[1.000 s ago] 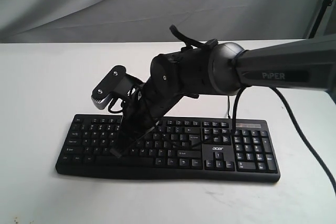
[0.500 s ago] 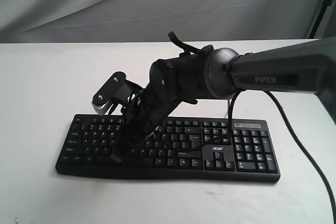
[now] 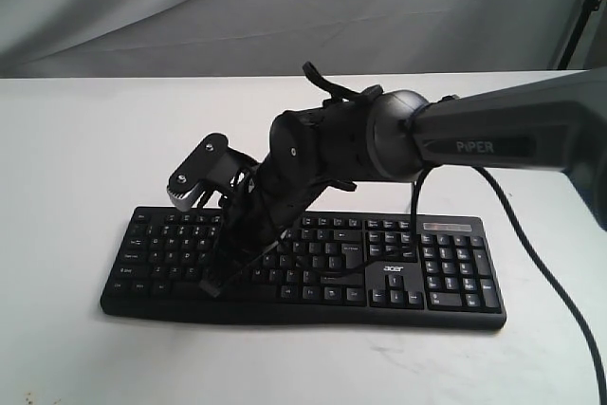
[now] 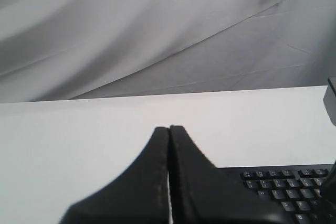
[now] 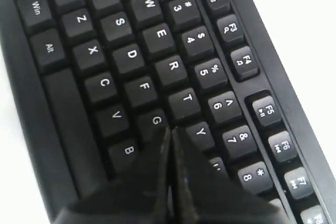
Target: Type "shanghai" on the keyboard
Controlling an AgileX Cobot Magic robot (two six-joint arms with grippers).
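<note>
The black keyboard [image 3: 446, 272] lies across the white table, number pad and "acer" logo on its right. My right arm reaches over it from the right. My right gripper [image 3: 211, 286] is shut and its tip points down at the left half of the keys. In the right wrist view the closed right gripper [image 5: 170, 129] sits at the G and Y keys of the keyboard [image 5: 131, 56] and hides the keys behind it. My left gripper [image 4: 169, 128] is shut and empty, off the keyboard's [image 4: 286, 187] corner above bare table. It does not show in the exterior view.
A black cable [image 3: 541, 263] trails from the right arm across the table on the right. A grey cloth backdrop [image 3: 142, 7] hangs behind the table. A dark pole [image 3: 583, 16] stands at the top right corner.
My right arm's shut gripper tip has dropped lower toward the keys. The keyboard has not moved.
</note>
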